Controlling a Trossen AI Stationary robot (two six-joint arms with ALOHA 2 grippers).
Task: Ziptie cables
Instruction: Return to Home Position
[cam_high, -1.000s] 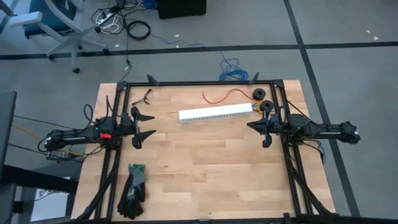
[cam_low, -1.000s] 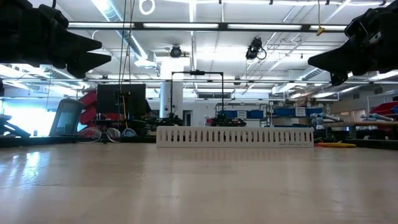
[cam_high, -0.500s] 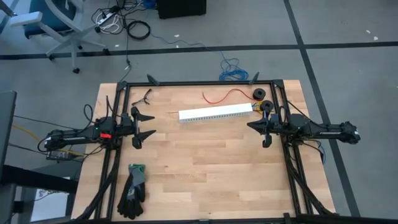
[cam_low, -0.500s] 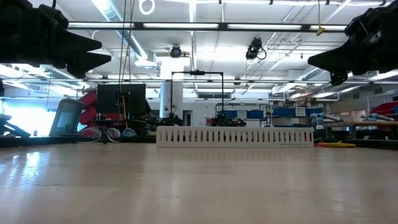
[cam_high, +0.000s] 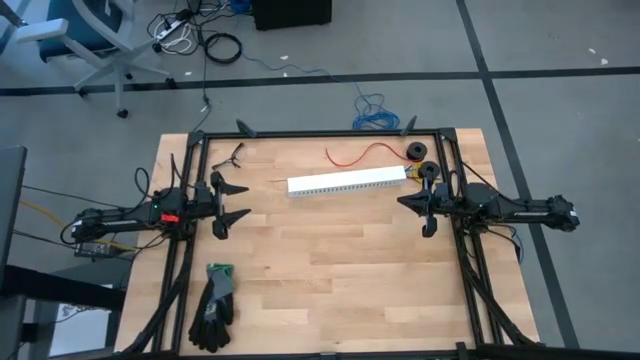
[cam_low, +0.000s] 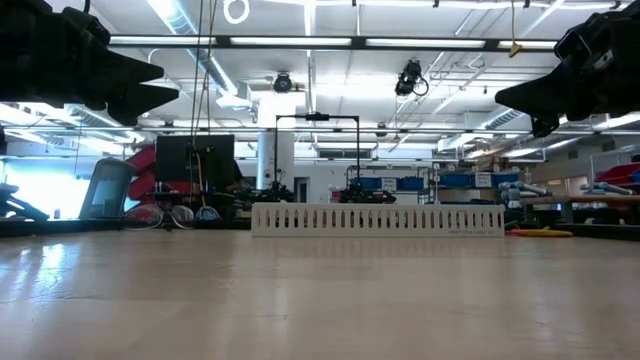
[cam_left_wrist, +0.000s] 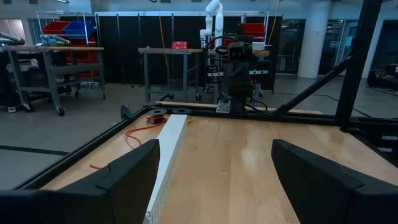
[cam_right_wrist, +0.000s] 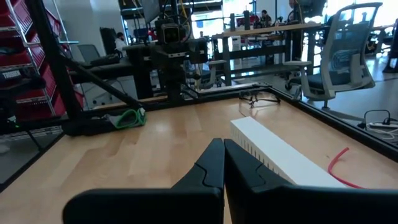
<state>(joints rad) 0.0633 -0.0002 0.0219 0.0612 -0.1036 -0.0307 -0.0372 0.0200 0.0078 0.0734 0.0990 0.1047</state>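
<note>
My left gripper (cam_high: 240, 200) hovers open over the table's left side; its fingers stand wide apart in the left wrist view (cam_left_wrist: 214, 149). My right gripper (cam_high: 403, 201) hovers shut over the right side, fingers together in the right wrist view (cam_right_wrist: 222, 146). Both hang above the table in the low view, left (cam_low: 150, 85) and right (cam_low: 510, 98). The cable bundle is not plainly seen. Only a bit of yellow (cam_high: 413, 172) shows at the right end of the white slotted channel (cam_high: 347, 182), and it also lies low in the low view (cam_low: 540, 232).
The white channel (cam_low: 377, 218) lies along the far middle of the table. Behind it are a single red wire (cam_high: 365, 153) and two dark rolls (cam_high: 414, 152). A pair of dark-framed glasses lies at the far left corner, and a pair of gloves (cam_high: 213, 305) lies near left.
</note>
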